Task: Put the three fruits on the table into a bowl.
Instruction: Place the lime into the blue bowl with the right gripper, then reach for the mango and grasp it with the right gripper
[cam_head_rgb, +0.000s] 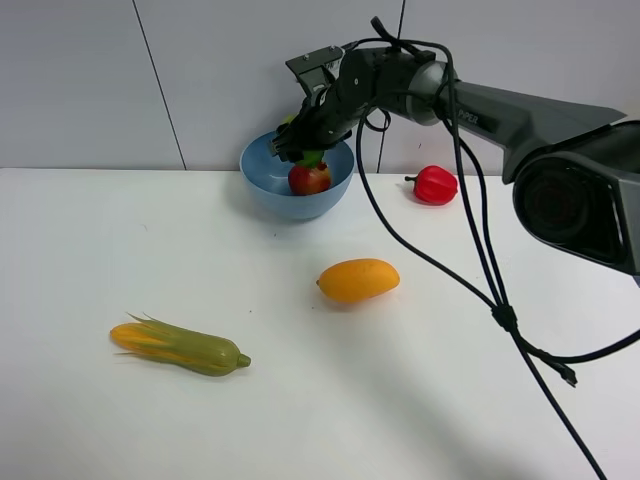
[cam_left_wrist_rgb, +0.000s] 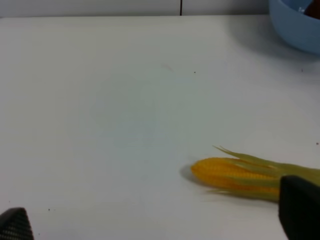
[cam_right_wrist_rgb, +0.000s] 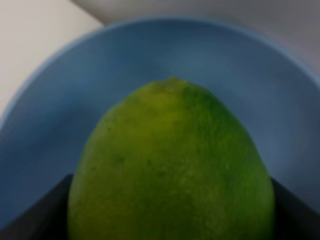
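The light blue bowl (cam_head_rgb: 262, 192) stands at the back of the white table (cam_head_rgb: 330, 400). The red pomegranate (cam_head_rgb: 310, 180) lies inside it. My right gripper (cam_head_rgb: 300, 148) reaches over the bowl and is shut on the green lime (cam_head_rgb: 313, 157). In the right wrist view the lime (cam_right_wrist_rgb: 170, 160) fills the frame between the dark fingers (cam_right_wrist_rgb: 30, 220), just above the bowl's inside (cam_right_wrist_rgb: 225, 65). The orange-yellow mango (cam_head_rgb: 358, 280) lies on the table in front of the bowl. My left gripper (cam_left_wrist_rgb: 155, 222) is open and empty, high over the table.
A yellow-green corn cob (cam_head_rgb: 185, 347) lies at the front left, also in the left wrist view (cam_left_wrist_rgb: 235, 172) next to one finger (cam_left_wrist_rgb: 300, 210). A red bell pepper (cam_head_rgb: 435, 185) sits at the back right. The right arm's cables (cam_head_rgb: 500, 310) hang over the table's right side.
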